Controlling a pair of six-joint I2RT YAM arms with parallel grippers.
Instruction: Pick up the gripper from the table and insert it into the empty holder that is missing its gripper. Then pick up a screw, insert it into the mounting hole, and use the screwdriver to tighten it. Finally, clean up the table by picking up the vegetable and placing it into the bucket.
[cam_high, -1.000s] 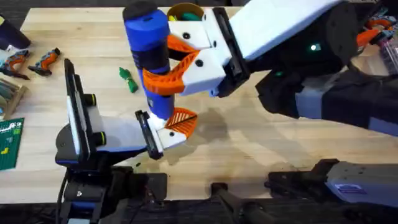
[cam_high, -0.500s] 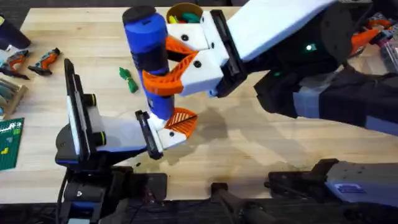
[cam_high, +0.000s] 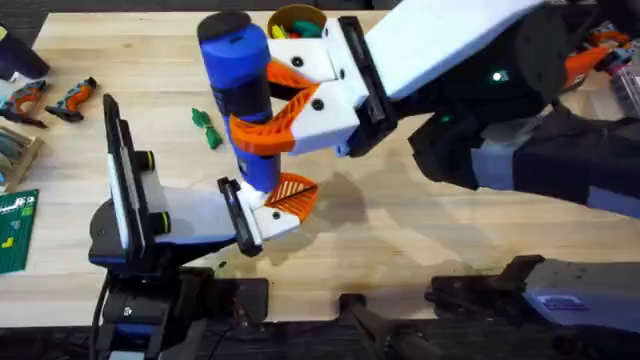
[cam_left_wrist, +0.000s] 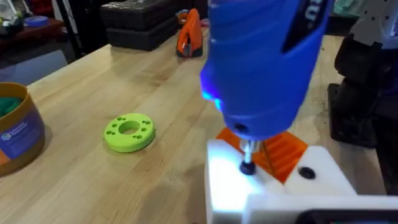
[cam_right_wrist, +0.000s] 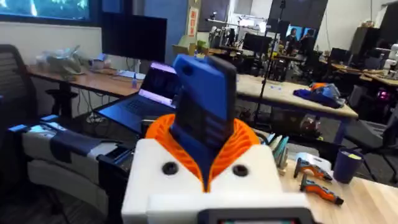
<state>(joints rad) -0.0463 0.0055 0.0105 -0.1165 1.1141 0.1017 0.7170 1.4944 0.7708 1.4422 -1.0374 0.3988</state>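
A: What is seen nearest to the arm bases?

B: The holder (cam_high: 262, 222) is seen there, a white block on the jaw of the left arm, held up above the table (cam_high: 400, 240). The gripper (cam_high: 290, 192), the small orange ribbed piece, is already seated in it. In the left wrist view the metal bit is set on a dark screw head (cam_left_wrist: 247, 167) on the white block, with the orange piece (cam_left_wrist: 283, 151) just behind it.

A: And the screwdriver?

B: The screwdriver (cam_high: 240, 95) is held upright over the holder, its bit pointing down. It is clamped by the right gripper (cam_high: 275, 115), whose orange pads (cam_right_wrist: 231, 146) are pressed on both sides of the blue body (cam_right_wrist: 202, 115). Of the left gripper, the jaw bearing the holder is seen.

A: How is the tool expected to handle?

B: It is judged to be stiff, rather smooth and a bit top-heavy. A grip at the middle of the body, as now, is judged best, so that the bit is kept straight on the screw. If it is tilted, the bit could slip off the small head.

A: What is found farther away?

B: The vegetable (cam_high: 206, 128) lies on the table, left of the screwdriver, not yet cleaned up. It looks light and soft. At the far edge stands the bucket (cam_high: 296, 22), partly hidden.
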